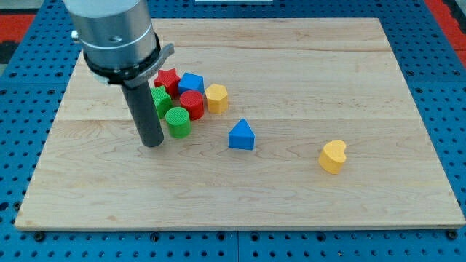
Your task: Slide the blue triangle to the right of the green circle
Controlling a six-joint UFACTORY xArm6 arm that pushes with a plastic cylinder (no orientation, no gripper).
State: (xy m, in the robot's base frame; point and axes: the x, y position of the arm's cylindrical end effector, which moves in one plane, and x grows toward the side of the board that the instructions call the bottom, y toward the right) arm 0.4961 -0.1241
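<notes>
The blue triangle (pixel 242 135) lies near the middle of the wooden board (pixel 306 196), apart from the other blocks. The green circle (pixel 178 121) stands to its left, at the lower edge of a cluster of blocks. My tip (pixel 153 144) rests on the board just left of the green circle, close to it, and well left of the blue triangle. The rod rises from there to the arm's grey body at the view's top left.
The cluster holds a red star (pixel 168 78), a blue block (pixel 191 83), a red cylinder (pixel 192 103), a yellow block (pixel 216 97) and a green block (pixel 160 100) partly hidden behind the rod. A yellow heart (pixel 333 156) lies alone at the right.
</notes>
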